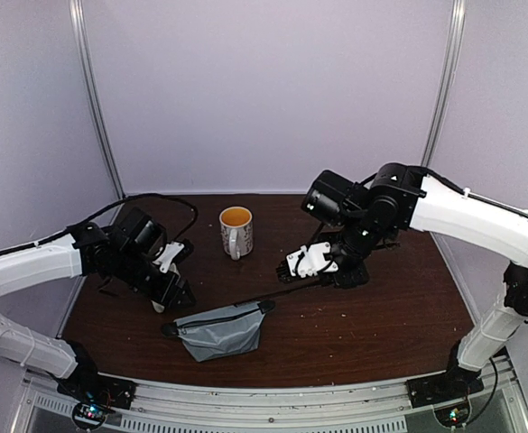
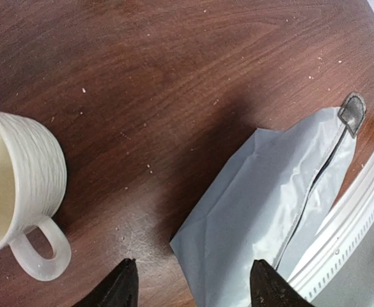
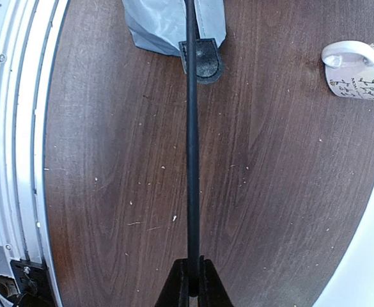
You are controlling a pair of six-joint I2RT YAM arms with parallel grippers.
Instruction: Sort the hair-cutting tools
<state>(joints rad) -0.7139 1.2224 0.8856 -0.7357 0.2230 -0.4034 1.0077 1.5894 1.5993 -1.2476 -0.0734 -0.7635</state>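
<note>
Black comb [image 3: 192,160] pinched by right end effector [image 3: 192,284], tip over pouch [image 3: 155,25]

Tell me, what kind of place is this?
Probably a robot test booth: plain white walls, a left arm and right arm bolted at the edge of a brown table, the right gripper holding a comb.

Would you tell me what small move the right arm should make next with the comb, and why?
Probably ease the comb forward, lengthwise, toward the grey pouch. The right gripper is shut on its near end, and its far part crosses the pouch's tab end. The left gripper hangs open at the pouch's edge, holding nothing; I cannot tell whether the zip is open.
</note>
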